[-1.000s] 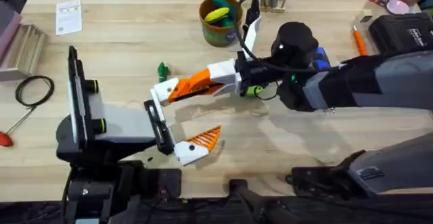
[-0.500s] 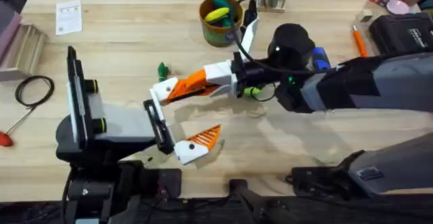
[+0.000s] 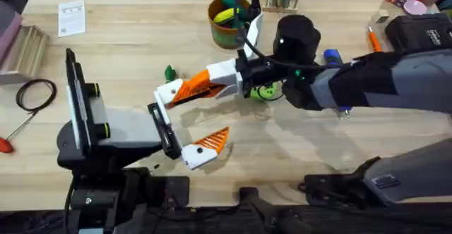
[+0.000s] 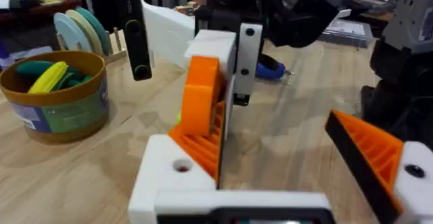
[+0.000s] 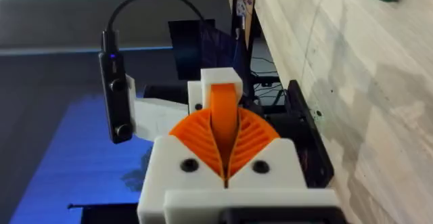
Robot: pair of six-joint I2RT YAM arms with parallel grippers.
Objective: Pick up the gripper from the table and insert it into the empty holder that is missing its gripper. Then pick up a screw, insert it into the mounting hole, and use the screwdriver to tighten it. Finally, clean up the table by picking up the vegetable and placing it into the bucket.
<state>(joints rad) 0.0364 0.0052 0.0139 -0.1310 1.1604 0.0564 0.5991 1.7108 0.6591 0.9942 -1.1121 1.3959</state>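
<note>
One step is only partway there: the right gripper is clamped on the orange finger, right at the bare holder of the wide-open left gripper, so the screw, the tightening and the vegetable are still to do.

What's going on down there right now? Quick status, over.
Right tool shut on orange finger, at left arm's bare holder. Left tool open, one pad fitted. Green vegetable on table nearby, apart from both.
</note>
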